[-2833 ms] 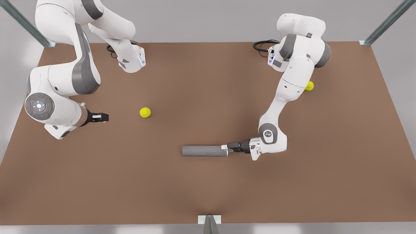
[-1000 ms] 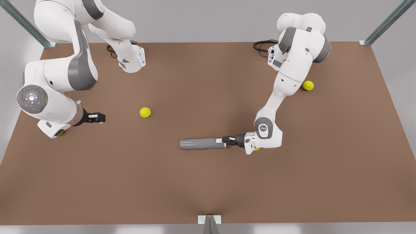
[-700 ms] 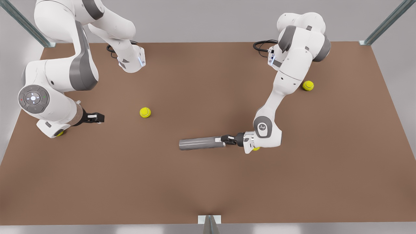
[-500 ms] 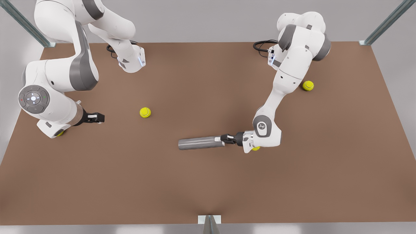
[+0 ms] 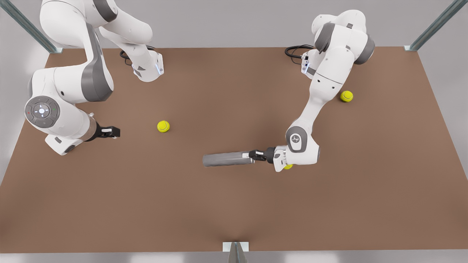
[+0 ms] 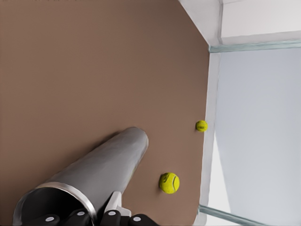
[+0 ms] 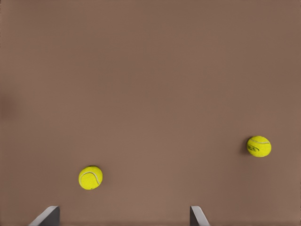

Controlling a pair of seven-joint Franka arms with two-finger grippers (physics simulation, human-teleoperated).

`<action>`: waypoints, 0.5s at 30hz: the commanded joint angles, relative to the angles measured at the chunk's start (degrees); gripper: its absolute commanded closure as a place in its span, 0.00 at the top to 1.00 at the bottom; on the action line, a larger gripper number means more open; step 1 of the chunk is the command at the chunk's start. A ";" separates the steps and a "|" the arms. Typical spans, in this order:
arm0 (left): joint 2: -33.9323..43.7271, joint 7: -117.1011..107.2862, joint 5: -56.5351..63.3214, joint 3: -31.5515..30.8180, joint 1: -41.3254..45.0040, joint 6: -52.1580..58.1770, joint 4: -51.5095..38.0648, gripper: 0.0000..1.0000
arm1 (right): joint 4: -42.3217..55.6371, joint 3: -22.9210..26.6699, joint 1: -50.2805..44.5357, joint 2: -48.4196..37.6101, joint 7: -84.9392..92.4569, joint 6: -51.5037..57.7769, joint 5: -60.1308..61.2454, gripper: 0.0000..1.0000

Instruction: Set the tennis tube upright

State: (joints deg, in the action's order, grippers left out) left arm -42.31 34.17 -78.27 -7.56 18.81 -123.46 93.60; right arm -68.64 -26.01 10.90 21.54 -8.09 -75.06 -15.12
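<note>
The right wrist view looks onto the brown bench (image 7: 150,70). Two yellow-green balls lie on it, well apart from each other: one ball (image 7: 91,177) near the tool's fingertip (image 7: 47,216), the other ball (image 7: 259,146) out beyond the second fingertip (image 7: 197,215). The two grey fingertips stand wide apart, with bare bench between them, and neither touches a ball. The right tool (image 7: 122,221) holds nothing.

We see a flat brown tabletop (image 5: 219,91) with small yellow-green tennis balls on it: one ball (image 5: 163,126) toward the front view's left, another (image 5: 346,96) toward its right, far side. Grey metal frame posts (image 5: 435,25) stand at the corners
</note>
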 commanded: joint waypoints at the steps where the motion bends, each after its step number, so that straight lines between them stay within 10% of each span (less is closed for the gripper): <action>1: 0.04 -0.06 2.68 0.00 0.00 0.06 0.00 0.22 | 0.00 -0.01 0.00 -0.01 0.00 0.00 -0.08 1.00; 15: 3.73 -4.20 11.03 2.64 -0.18 4.81 0.00 0.21 | -0.09 -0.01 -0.26 -0.01 -0.09 0.00 0.09 1.00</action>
State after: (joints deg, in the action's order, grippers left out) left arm -38.37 29.66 -69.05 -4.53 18.60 -118.45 93.60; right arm -68.88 -26.01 10.51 21.54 -8.17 -75.06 -15.03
